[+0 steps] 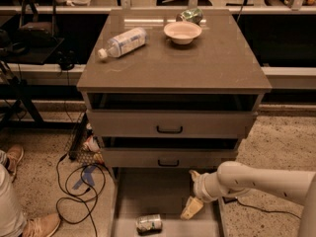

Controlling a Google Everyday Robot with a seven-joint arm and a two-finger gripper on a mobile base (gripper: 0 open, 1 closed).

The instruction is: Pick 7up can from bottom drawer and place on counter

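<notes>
Jaws spread wide and holding nothing, the gripper (192, 191) is hovering over the right side of the open bottom drawer (148, 191), while the 7up can (148, 223) is lying on its side near that drawer's front edge, and the counter (173, 63) is sitting above the drawer.

Single view — your camera sits high in front of the cabinet (128, 124), looking down and forward at middle distance: counter (197, 68) in the upper half, bottom drawer (158, 191) at the lower edge, gripper (189, 194) at lower right, over that drawer.
</notes>
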